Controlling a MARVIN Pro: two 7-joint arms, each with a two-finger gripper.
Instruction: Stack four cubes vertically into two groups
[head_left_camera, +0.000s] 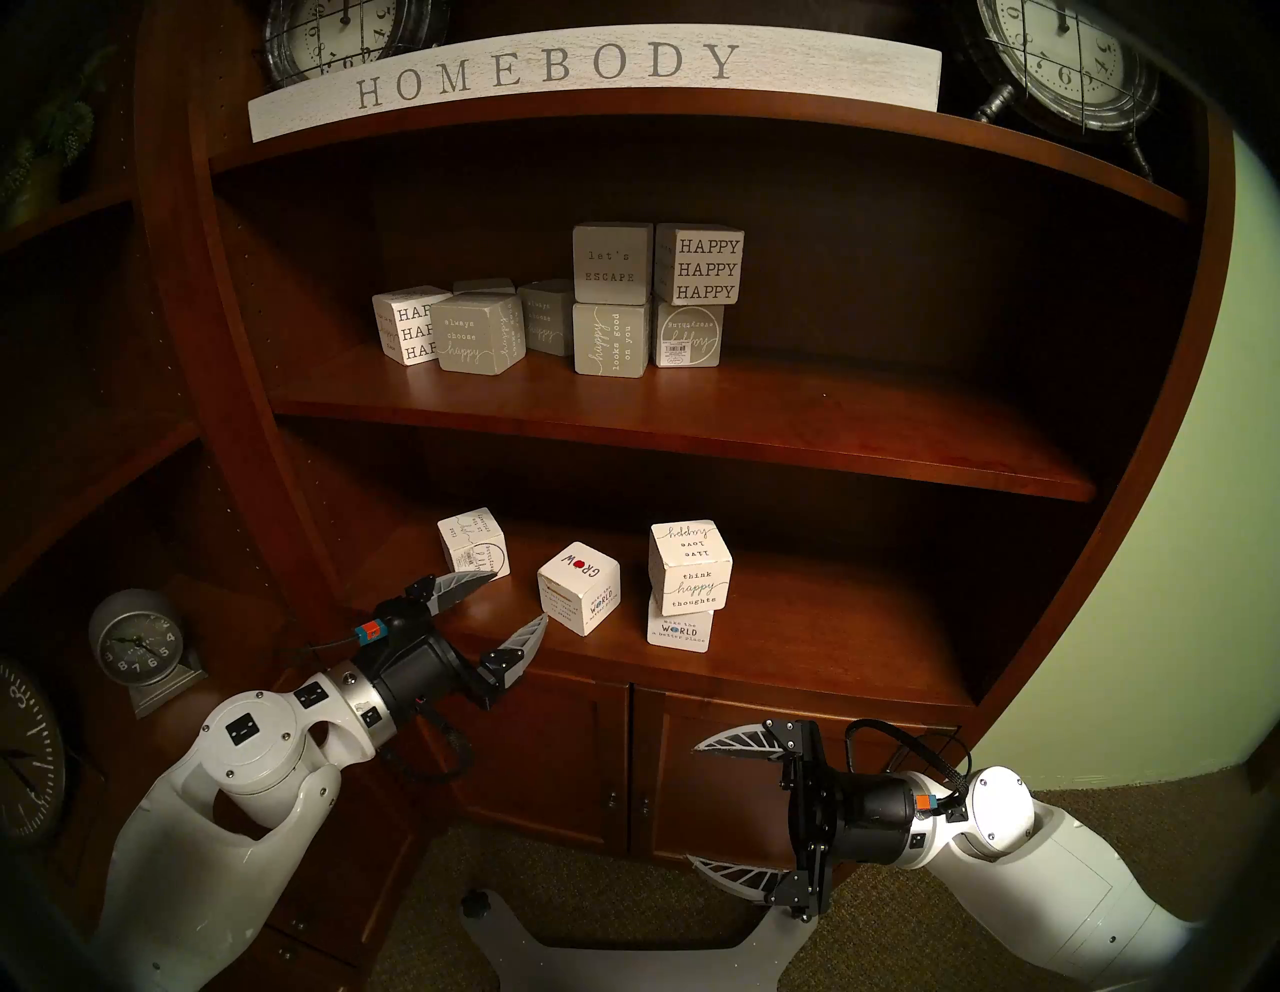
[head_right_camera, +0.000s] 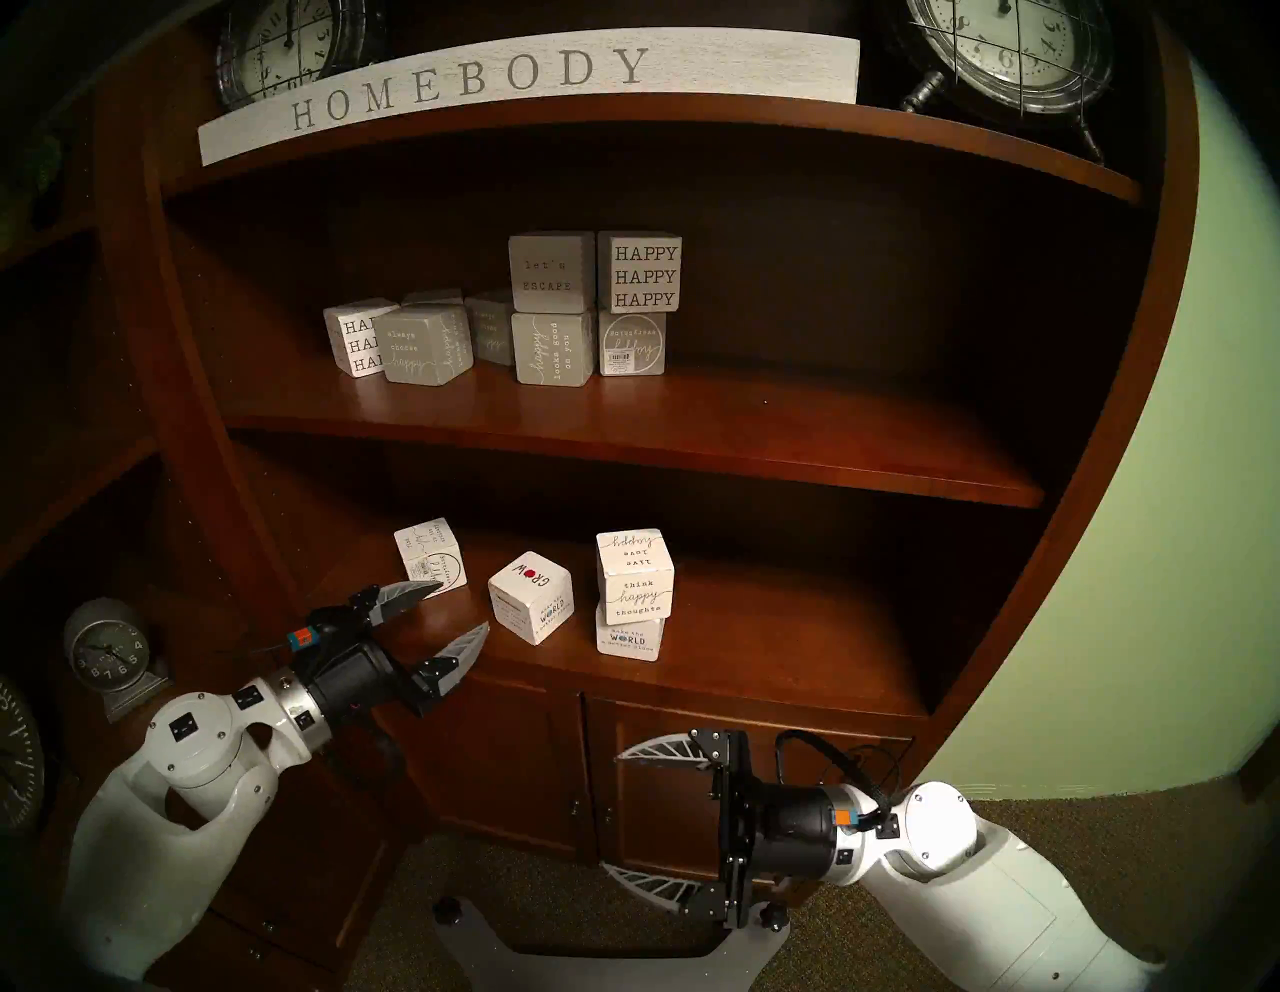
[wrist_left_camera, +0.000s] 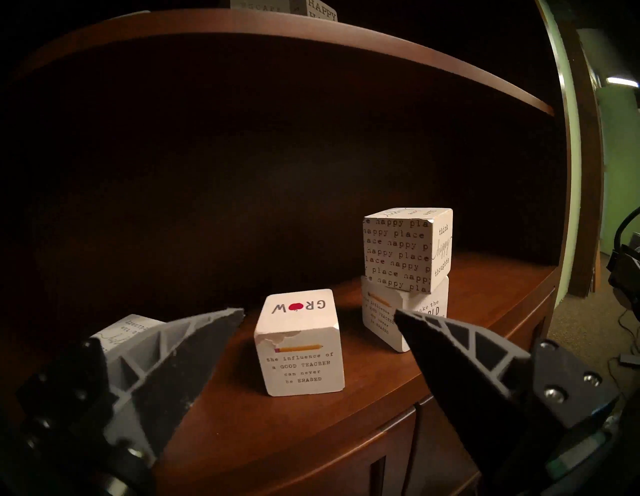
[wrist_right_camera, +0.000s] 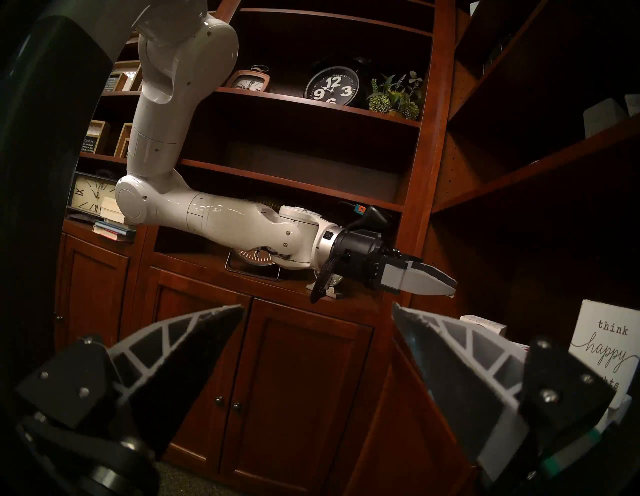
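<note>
Dark wooden shelving fills your view, and the lower shelf carries all four white cubes. At its right, your "think happy thoughts" cube sits stacked on a "make the WORLD" cube. Left of that stack the "GROW" cube stands alone, and the barcode cube lies further left, apart from it. Your left end effector has its fingers spread wide and empty, near the "GROW" cube. Your right end effector hangs below the shelf, fingers apart, holding nothing.
</note>
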